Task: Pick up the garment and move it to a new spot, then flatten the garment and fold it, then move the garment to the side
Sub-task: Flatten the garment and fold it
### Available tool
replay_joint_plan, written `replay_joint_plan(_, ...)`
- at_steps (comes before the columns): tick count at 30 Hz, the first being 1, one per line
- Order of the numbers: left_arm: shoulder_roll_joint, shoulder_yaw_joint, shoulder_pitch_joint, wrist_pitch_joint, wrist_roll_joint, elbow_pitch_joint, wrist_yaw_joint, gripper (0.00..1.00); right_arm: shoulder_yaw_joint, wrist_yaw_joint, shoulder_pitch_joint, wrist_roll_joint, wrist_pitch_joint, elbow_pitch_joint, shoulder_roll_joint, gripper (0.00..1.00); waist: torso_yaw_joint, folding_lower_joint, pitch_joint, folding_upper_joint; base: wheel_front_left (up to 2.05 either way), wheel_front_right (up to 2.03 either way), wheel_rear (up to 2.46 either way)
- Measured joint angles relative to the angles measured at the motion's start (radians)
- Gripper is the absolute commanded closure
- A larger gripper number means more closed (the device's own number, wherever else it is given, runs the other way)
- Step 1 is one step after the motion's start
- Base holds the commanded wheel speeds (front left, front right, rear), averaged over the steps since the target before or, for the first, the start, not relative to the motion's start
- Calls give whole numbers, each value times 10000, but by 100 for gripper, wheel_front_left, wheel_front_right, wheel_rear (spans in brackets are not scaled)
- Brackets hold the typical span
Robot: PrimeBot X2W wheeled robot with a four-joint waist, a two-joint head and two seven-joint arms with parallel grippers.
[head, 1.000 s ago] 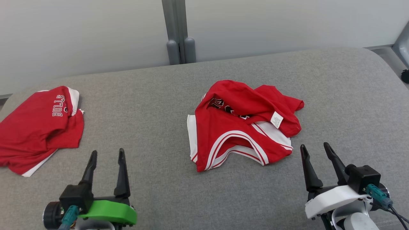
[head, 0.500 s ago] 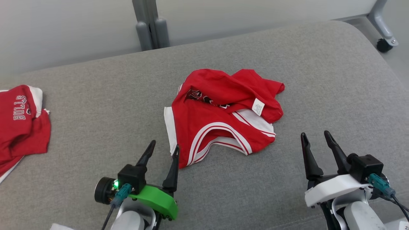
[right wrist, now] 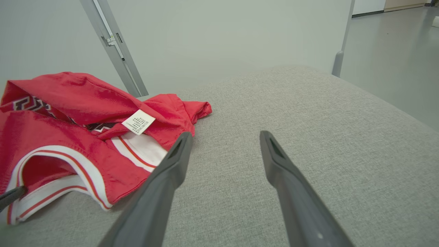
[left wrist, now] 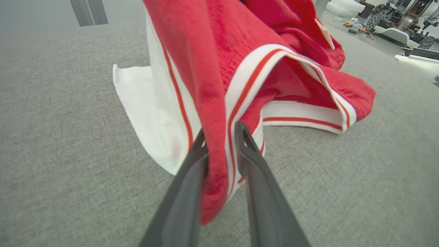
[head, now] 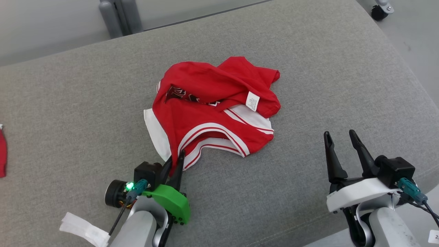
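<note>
Moved in from lower left, my left tool (head: 176, 156) pinches the red garment (head: 202, 116) hem; right tool (head: 339, 133) spread wide.

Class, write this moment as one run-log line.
left claw: shut on jersey edge | right claw: open, clear of jersey | jersey: crumpled

The left gripper (head: 175, 158), two long dark fingers on a green wrist housing (head: 169, 203), was seen at the lower left of the head view. It was angled up and to the right, its jaws nipped on the hem of the red and white fabric garment (head: 202, 116). The right gripper (head: 339, 134), on a white wrist housing (head: 356, 199), was held at the lower right, fingers pointed up and spread wide.
</note>
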Motion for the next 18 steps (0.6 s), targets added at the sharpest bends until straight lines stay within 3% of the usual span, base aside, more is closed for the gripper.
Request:
replay_joint_plan(6, 207, 621, -474, 2, 276, 182, 138, 100, -109, 0, -7, -17, 0, 29, 63, 0, -85, 0, 55, 0, 0, 0, 0)
replay_joint_plan(15, 1624, 1829, -948, 4, 1304, -1181, 692, 100, -92, 0, 123, -107, 0, 96, 161, 0, 316, 0, -345, 0, 0, 0, 0)
replay_joint_plan(18, 1866, 2069, -875, 2, 1503, -1829, 903, 100, -86, 0, 169, -134, 0, 123, 186, 0, 456, 0, -513, 0, 0, 0, 0)
